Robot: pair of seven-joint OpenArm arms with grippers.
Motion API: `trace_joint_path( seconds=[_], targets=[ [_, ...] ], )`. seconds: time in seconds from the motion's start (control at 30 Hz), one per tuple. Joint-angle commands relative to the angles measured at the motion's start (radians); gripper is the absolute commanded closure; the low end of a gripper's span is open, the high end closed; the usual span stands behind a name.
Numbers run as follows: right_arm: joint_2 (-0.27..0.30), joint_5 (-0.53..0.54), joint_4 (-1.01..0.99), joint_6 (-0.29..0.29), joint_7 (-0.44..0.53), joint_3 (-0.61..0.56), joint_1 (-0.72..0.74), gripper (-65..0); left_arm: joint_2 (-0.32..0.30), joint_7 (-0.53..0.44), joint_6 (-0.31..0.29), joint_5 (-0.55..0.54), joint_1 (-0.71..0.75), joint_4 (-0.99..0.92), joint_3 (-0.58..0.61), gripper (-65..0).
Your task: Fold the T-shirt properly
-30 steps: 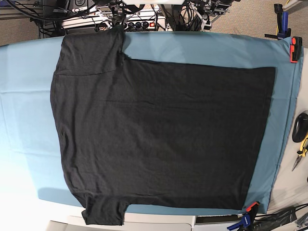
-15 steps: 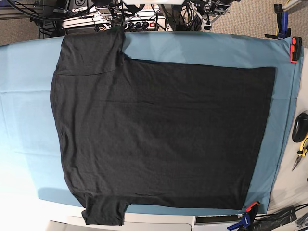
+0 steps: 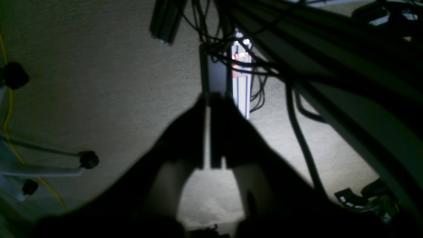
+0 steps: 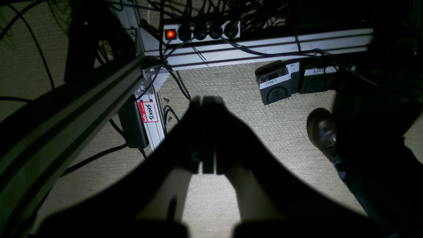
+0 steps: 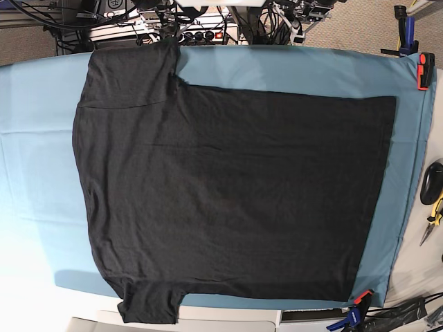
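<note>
T-shirt [image 5: 228,187] lies spread flat and plain side up on the blue cloth [image 5: 34,138] over the tabletop, one sleeve at the far edge and one hanging off the near edge. Parts of both grippers show at the far edge of the base view. To start well, I think each arm should grab a sleeve or hem corner and fold along a straight line.

Left wrist view: the left gripper [image 3: 207,132] has its jaws clenched on nothing, pointing at the carpet floor [image 3: 99,82] and dark cables [image 3: 297,125].

Right wrist view: the right gripper [image 4: 202,132] is clenched and empty too, over carpet, near a power strip [image 4: 198,33] and somebody's shoe [image 4: 322,132].
</note>
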Motion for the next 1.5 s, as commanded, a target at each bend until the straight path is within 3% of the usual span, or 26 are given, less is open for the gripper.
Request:
trace_joint_path(
  seconds=[0.0, 0.33, 0.63, 0.87, 1.2, 1.33, 1.47],
  targets=[
    [0.003, 0.002, 0.006, 0.002, 0.011, -0.002, 0.003, 0.0, -0.003, -0.003, -0.007, -0.003, 0.0, 0.003, 0.0, -3.5],
    [0.007, 0.003, 0.085, 0.002, 0.029, -0.002, -0.029, 0.0, -0.018, 0.016, -0.007, -0.003, 0.008, 0.032, 0.0, -3.5],
    [0.052, 0.053, 0.303, 0.002, 0.035, -0.003, -0.231, 0.0, -0.134, 0.103, -0.006, -0.02, 0.242, 0.349, 0.0, -3.5],
    [0.112, 0.079, 0.557, 0.003, 0.021, -0.003, -0.471, 0.0, -0.239, 0.13, -0.007, -0.093, 0.537, 0.724, 0.0, -3.5],
    [0.186, 0.205, 1.159, -0.009, 0.033, 0.028, -0.979, 0.0, -0.393, 0.153, -0.013, -0.093, 0.972, 1.505, 0.0, -3.5],
    [0.185, 0.361, 1.413, -0.009, -0.01, 0.144, -1.098, 0.0, -0.462, 0.271, -0.084, -0.093, 1.041, 1.771, 0.0, -5.8],
    [0.183, 0.51, 1.646, -0.008, -0.132, 0.348, -1.117, 0.0, -0.505, 0.39, -0.134, -0.099, 1.05, 1.954, 0.0, -12.6]
  ],
)
